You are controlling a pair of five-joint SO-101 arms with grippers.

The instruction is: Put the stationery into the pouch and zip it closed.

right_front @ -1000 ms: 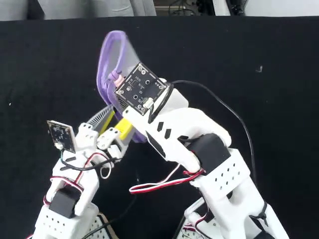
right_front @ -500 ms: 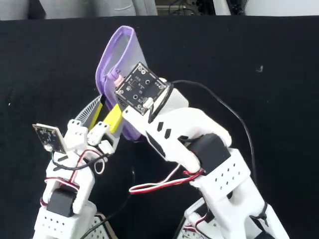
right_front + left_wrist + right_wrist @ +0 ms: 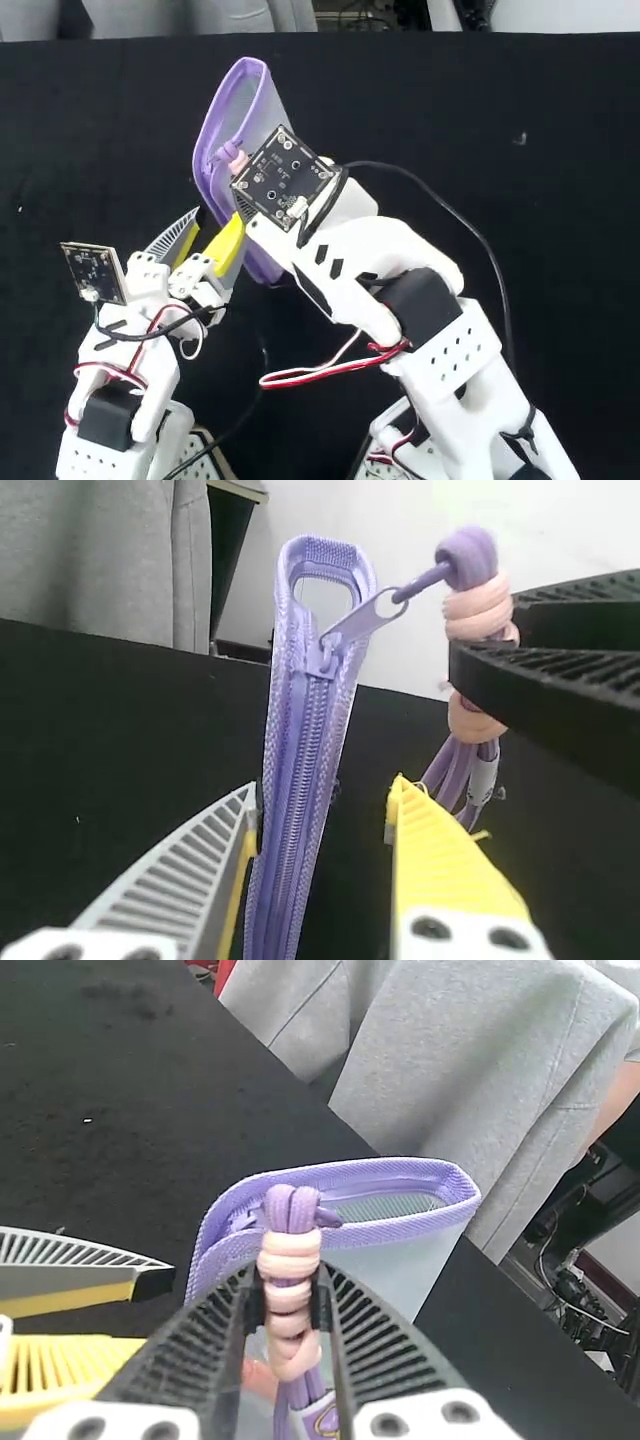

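Black cloth covers the surface [image 3: 560, 200], and pale grey fabric [image 3: 480, 1080] hangs behind its far edge. Both arms meet over the left half of it, where the purple pouch [image 3: 240, 95] is held up off the cloth, standing on edge with its translucent side panel facing out and its purple zipper band along the rim. The right arm [image 3: 400, 290], the larger white one in the high view, stretches forward from the near edge with its wrist camera board [image 3: 283, 180] just beside the pouch. Its black ribbed jaws are clamped together on the pull cord [image 3: 288, 1260], a knotted purple and pink cord that hangs from the zipper slider [image 3: 335, 645]. In the left wrist view the slider sits near the upper end of the zipper band, and the cord [image 3: 470, 590] leads from it into the black jaws at the side. The left arm [image 3: 120, 390] stands nearer the left edge, its own camera board [image 3: 92, 270] tilted outward. Its jaws are apart and straddle the lower stretch of the pouch's [image 3: 305, 780] zipper edge: the grey jaw lies right against the band on one side, while the yellow jaw stands off from it on the other. From the right wrist view the pouch's [image 3: 400, 1250] rim curves round in a loop above the mesh-like panel; how much of the zip is closed I cannot tell. Red and white wires [image 3: 320, 375] loop beside the right arm's base.
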